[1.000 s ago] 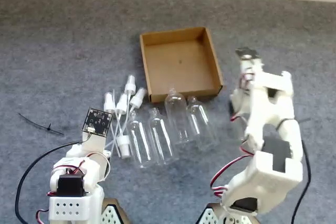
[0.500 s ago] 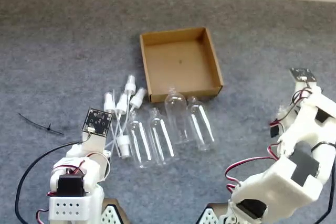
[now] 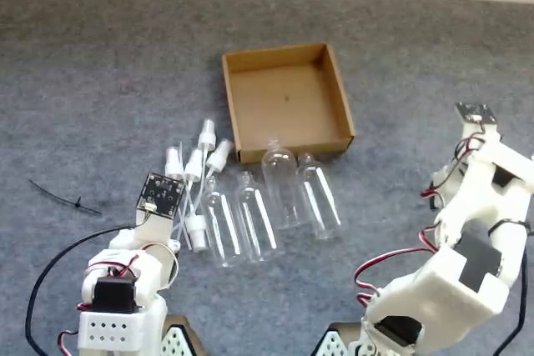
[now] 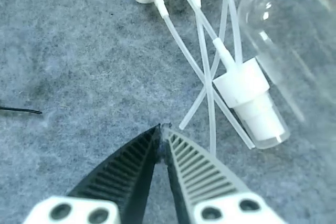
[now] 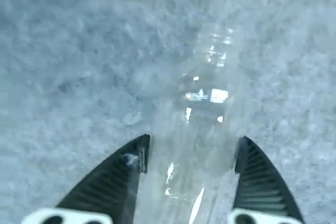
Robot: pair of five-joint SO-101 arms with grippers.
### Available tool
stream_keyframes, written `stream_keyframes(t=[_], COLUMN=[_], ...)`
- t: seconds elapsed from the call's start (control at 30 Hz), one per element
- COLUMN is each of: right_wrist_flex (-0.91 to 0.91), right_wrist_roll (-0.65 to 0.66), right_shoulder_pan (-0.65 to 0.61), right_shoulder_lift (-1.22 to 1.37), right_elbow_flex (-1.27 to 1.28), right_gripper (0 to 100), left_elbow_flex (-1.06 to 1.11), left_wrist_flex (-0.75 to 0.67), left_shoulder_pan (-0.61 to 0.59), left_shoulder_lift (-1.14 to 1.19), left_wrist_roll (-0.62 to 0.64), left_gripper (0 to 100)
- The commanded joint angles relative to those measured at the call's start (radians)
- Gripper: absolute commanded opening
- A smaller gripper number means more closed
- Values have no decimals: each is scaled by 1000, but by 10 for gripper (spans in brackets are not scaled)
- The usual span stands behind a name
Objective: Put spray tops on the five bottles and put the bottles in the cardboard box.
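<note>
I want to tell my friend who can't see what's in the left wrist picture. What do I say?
The left end effector is shut and points down at grey carpet. Just ahead of it lie white spray tops with long thin tubes that cross each other, next to a clear bottle.

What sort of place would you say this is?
Probably a robot test bench: two small arms stand at a grey felt-covered table, with clear bottles, spray tops and a cardboard box laid out on it.
</note>
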Motion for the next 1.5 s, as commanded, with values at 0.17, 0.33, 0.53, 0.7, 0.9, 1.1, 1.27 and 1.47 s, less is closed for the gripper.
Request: stream_keyframes(t=[0.17, 0.33, 0.53, 0.7, 0.9, 1.1, 1.27, 1.47], right_wrist_flex=[96, 240, 337, 392, 455, 492, 498, 604], right_wrist_roll=[-83, -83, -127, -187, -187, -184, -186, -187], right_shoulder_pan=[-45, -45, -47, -62, -94, -82, -81, -107], right_shoulder_lift=[44, 223, 377, 473, 615, 719, 746, 702], right_elbow_flex=[-246, -458, -704, -918, -1059, -1133, -1191, -1371], right_gripper=[207, 216, 267, 268, 267, 235, 119, 2], left_elbow_flex=[19, 19, 19, 19, 19, 19, 19, 19], left_wrist_flex=[5, 5, 5, 5, 5, 5, 3, -34], left_shoulder_pan=[16, 16, 16, 16, 16, 16, 16, 15], left_shoulder_lift=[-15, -15, -15, -15, -15, -15, -15, -16], left_wrist_roll=[-8, -8, -8, -8, -8, -8, -8, -11], left_gripper=[18, 18, 18, 18, 18, 18, 18, 18])
